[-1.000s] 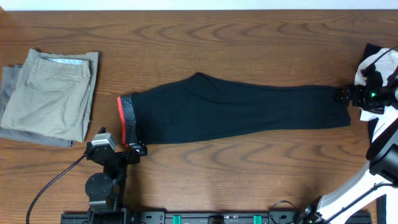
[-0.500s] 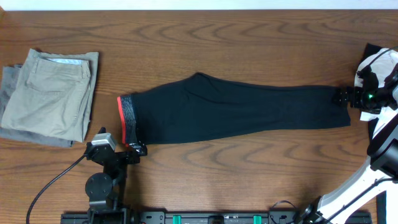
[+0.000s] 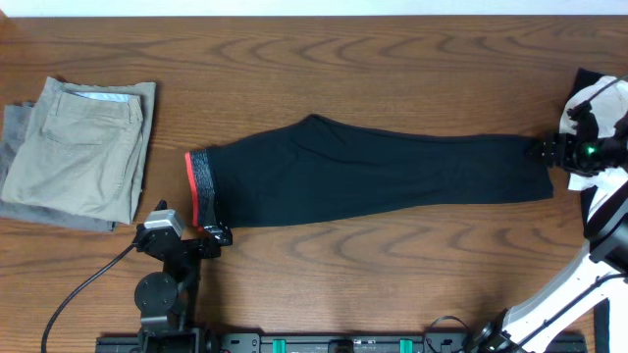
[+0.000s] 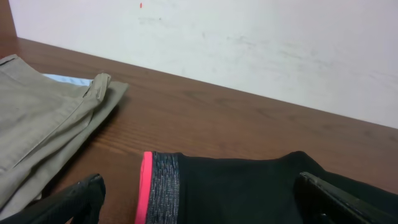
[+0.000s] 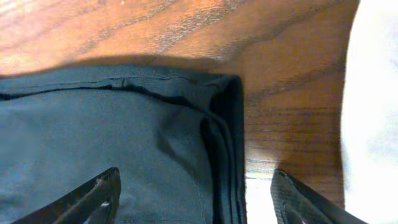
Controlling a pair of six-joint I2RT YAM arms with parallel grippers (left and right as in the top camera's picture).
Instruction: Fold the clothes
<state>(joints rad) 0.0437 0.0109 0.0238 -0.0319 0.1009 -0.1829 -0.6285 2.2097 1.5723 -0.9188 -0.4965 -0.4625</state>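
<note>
Black pants point(image 5: 124, 143), hem end between spread fingers point(image 5: 93, 199) of the right pincer point(image 5: 194, 182)

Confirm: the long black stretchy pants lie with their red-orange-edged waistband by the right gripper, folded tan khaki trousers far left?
No. The overhead view shows the waistband of the long black stretchy pants by the left gripper, not the right gripper; the folded tan khaki trousers are far left, as you said.
</note>
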